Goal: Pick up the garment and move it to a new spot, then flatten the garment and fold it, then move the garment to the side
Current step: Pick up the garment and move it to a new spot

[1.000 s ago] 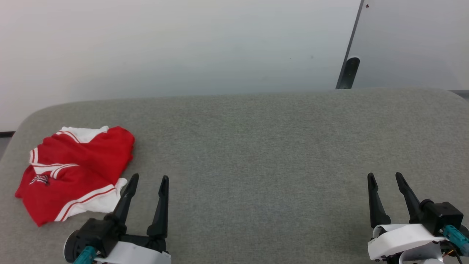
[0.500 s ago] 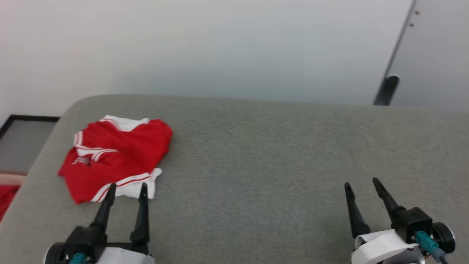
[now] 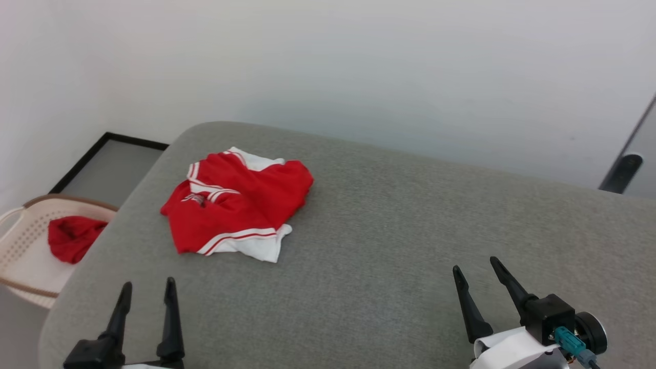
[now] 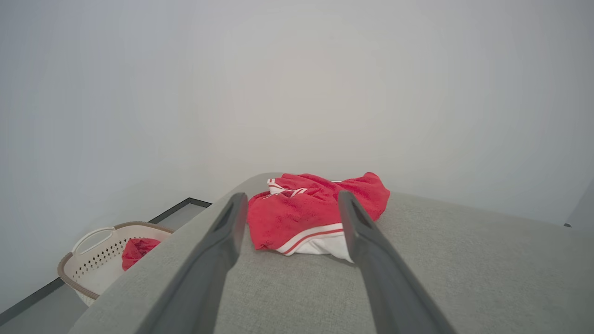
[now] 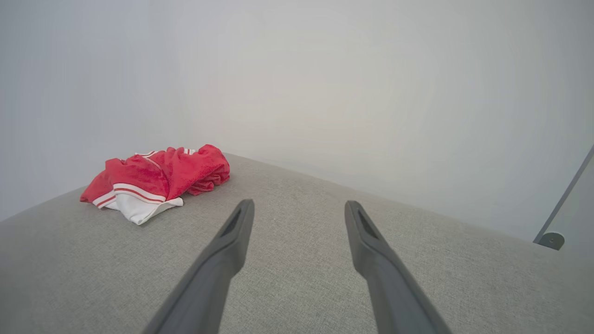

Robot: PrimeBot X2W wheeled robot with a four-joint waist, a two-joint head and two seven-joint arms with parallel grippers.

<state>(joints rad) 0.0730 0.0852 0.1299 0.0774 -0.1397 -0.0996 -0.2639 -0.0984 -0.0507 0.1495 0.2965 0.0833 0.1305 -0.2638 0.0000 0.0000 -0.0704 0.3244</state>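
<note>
Illumination is diffuse, even and bright throughout; its source cannot be told. The wall (image 3: 359, 66) renders pale and nearly featureless, with a faint bluish cast along its foot at 12 o'clock in the head view. The garment (image 3: 236, 205) throws a thin, soft shadow on the counter (image 3: 384, 230) along its 4 o'clock edge; its red is saturated. Both wrist views show wide-angle distortion: the counter's far edge bows, and the wall greys toward the corners. The left fingers (image 4: 218, 260) and right fingers (image 5: 222, 264), close to the lens, appear soft and blurred toward 6 o'clock, while the counter's weave beyond stays distinct.
</note>
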